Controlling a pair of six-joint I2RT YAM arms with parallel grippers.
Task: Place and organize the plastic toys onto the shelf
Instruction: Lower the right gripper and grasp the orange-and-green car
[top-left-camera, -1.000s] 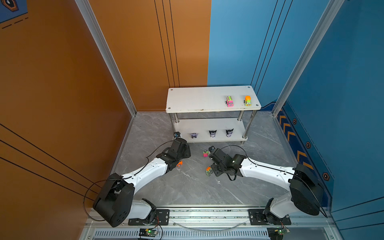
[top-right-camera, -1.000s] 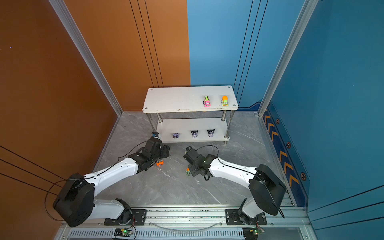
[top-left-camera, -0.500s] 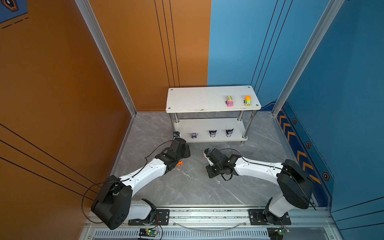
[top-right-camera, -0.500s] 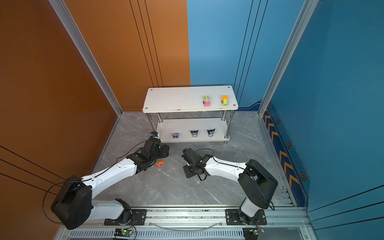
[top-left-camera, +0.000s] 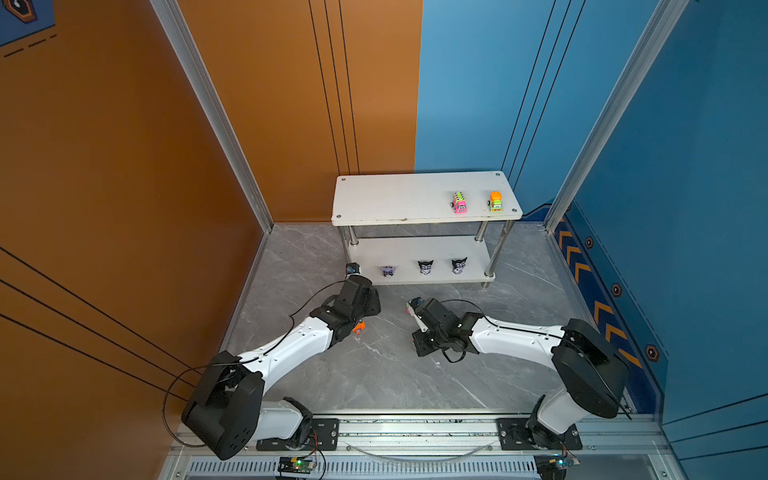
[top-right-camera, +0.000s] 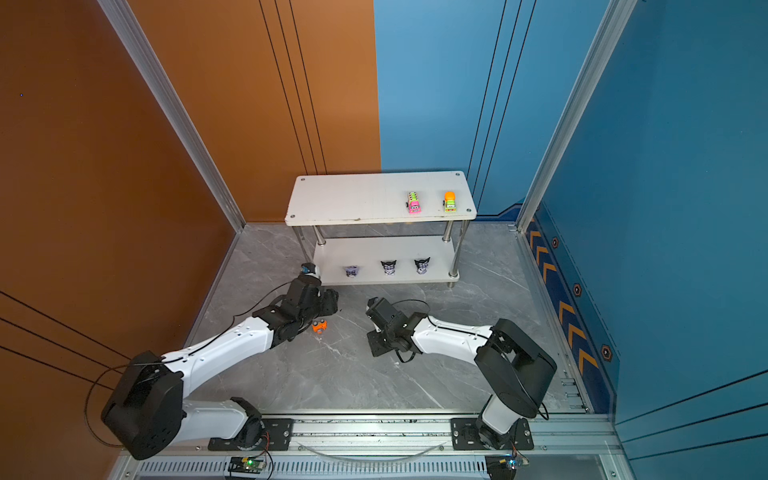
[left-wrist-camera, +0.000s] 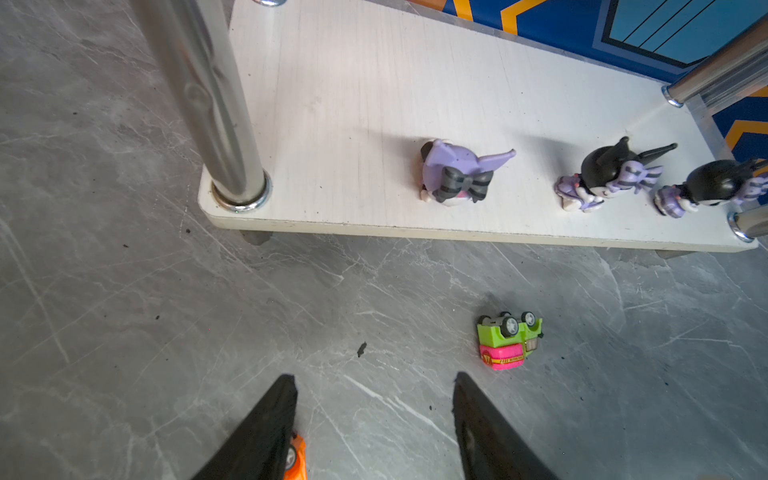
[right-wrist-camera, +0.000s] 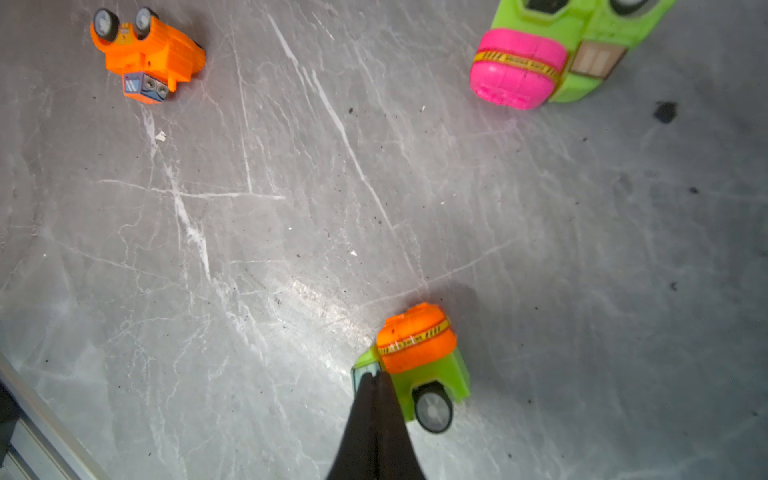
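The shelf (top-left-camera: 399, 199) carries a pink-and-green car (top-left-camera: 459, 203) and an orange-topped green truck (top-left-camera: 495, 201) near the right end of its top board. On its lower board a lilac figurine (left-wrist-camera: 457, 174) and two black-headed figurines (left-wrist-camera: 606, 174) (left-wrist-camera: 710, 187) stand in a row. Above the grey floor (right-wrist-camera: 249, 249) the left gripper (left-wrist-camera: 374, 380) hangs with its fingers spread and nothing between them. An orange truck (right-wrist-camera: 145, 54) lies wheels-up just beside one finger. A green-and-pink mixer truck (left-wrist-camera: 509, 340) lies overturned nearby. The right gripper (right-wrist-camera: 376, 376) has its fingers pressed together, their tip seemingly touching the cab of a green mixer truck with an orange drum (right-wrist-camera: 419, 361).
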